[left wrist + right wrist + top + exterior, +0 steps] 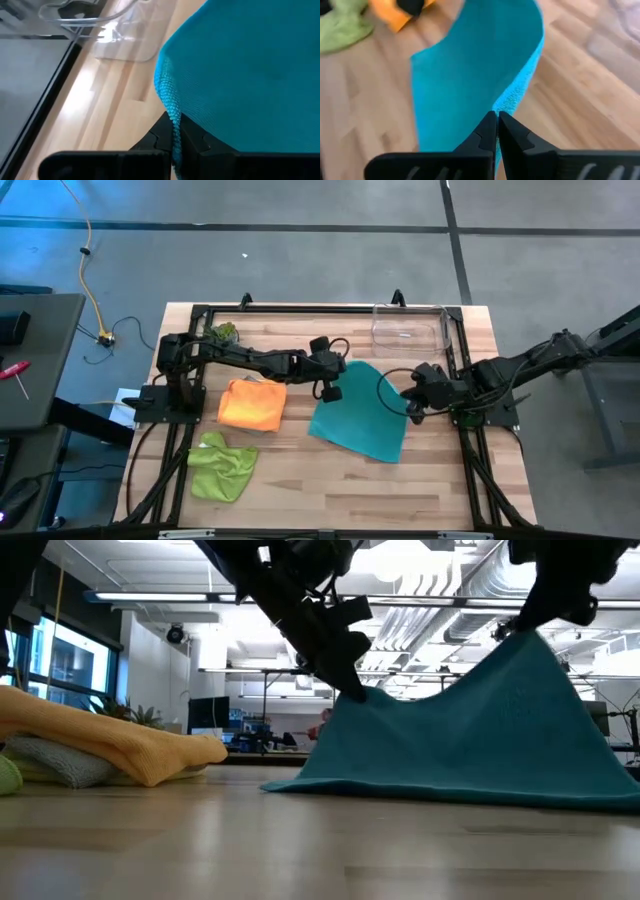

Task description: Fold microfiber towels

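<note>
Teal towel (pixel 362 415) pinched between left hand (pixel 331 391), right hand (pixel 412 406).

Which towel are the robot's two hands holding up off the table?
The teal towel. The left gripper and right gripper each pinch an edge of it, lifting it. The orange towel and lime green towel lie untouched.

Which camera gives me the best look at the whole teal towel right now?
The high view: it shows the teal towel entire on the table, the left gripper and right gripper each shut on a corner. The low view shows it lifted like a tent; each wrist view shows only part of it, with the edge pinched in its fingers.
</note>
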Tool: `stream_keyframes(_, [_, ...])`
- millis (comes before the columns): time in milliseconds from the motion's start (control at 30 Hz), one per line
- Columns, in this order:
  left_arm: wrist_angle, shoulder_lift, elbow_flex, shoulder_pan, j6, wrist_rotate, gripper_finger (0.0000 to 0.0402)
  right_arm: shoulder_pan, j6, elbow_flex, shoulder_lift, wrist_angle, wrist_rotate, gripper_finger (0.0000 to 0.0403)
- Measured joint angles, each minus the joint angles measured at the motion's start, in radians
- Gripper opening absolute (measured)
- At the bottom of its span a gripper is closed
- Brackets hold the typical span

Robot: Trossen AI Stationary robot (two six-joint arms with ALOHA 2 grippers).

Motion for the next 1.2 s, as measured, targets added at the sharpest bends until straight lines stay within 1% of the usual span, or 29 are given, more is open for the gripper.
stream_keyframes(200, [0.013,0.000,0.000,-0.043,0.034,-0.006,0.0000,0.096,-0.010,0.027,0.080,-0.003,-0.074,0.0000])
stream_keyframes(300, [0.024,0.000,0.000,-0.057,0.041,-0.007,0.0000,0.140,0.017,0.027,0.143,-0.020,-0.055,0.0000])
stream_keyframes(400, [0.024,0.000,0.000,-0.069,0.042,-0.006,0.0000,0.158,0.060,0.027,0.193,-0.053,-0.024,0.0000])
stream_keyframes(467, [0.023,-0.007,-0.001,-0.076,0.041,-0.005,0.0000,0.159,0.090,0.027,0.211,-0.060,-0.006,0.0000])
stream_keyframes(600, [0.025,-0.067,-0.003,-0.102,0.036,0.007,0.0000,0.164,0.087,0.038,0.215,-0.031,-0.007,0.0000])
stream_keyframes(667, [0.058,-0.115,-0.031,-0.119,0.037,0.010,0.0000,0.171,0.054,0.057,0.214,-0.030,-0.007,0.0000])
stream_keyframes(733, [0.084,-0.172,-0.086,-0.135,0.021,0.022,0.0000,0.174,0.025,0.066,0.214,-0.026,-0.016,0.0000])
stream_keyframes(867, [0.086,-0.246,-0.200,-0.162,-0.044,0.014,0.0000,0.173,0.004,0.063,0.216,0.005,-0.065,0.0000])
stream_keyframes(967, [0.089,-0.258,-0.262,-0.178,-0.092,0.012,0.0000,0.177,0.016,0.053,0.232,0.037,-0.078,0.0000])
stream_keyframes(1067, [0.090,-0.258,-0.300,-0.207,-0.130,0.048,0.0000,0.190,0.015,0.053,0.256,0.091,-0.088,0.0000])
stream_keyframes(1200, [0.094,-0.257,-0.327,-0.267,-0.123,0.050,0.0000,0.221,0.001,0.053,0.292,0.170,-0.099,0.0000])
